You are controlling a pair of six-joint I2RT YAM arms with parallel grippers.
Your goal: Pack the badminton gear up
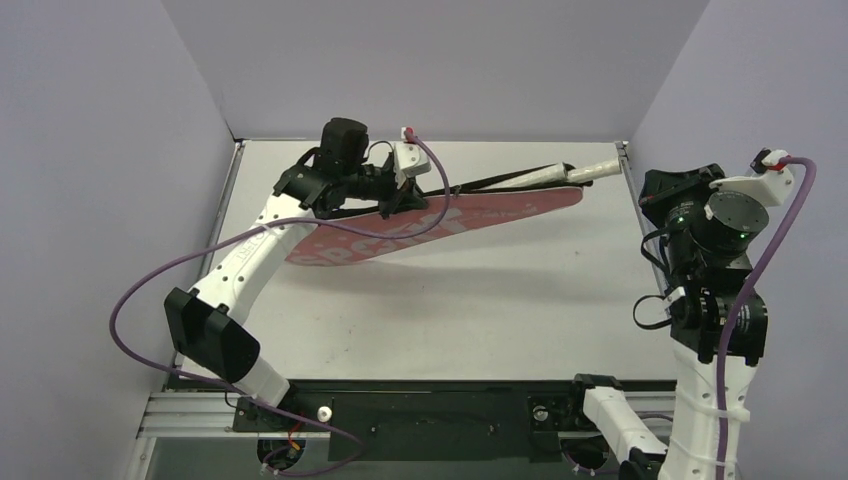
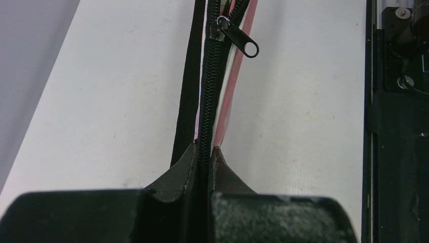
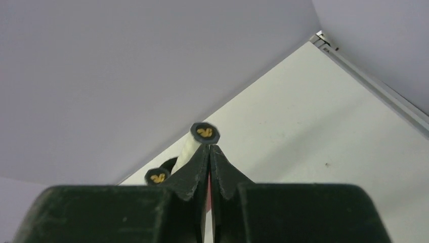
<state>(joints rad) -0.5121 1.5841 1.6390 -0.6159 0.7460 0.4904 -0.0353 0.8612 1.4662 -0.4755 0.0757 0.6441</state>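
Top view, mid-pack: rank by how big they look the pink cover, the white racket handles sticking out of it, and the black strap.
1. pink cover: by far the largest.
2. white racket handles: poking out of its right end.
3. black strap: the stretch that shows is roughly as long as the handles but much thinner, so smallest.

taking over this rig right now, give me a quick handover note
Left gripper: shut on the zip edge of the pink cover.
Right gripper: shut beside the two racket handles; cannot tell whether it pinches anything.
Done: rackets sit in the cover, handles poking out of its narrow end.
Left: the zip is open beyond the zip pull, so finish closing it. No shuttlecocks in view.
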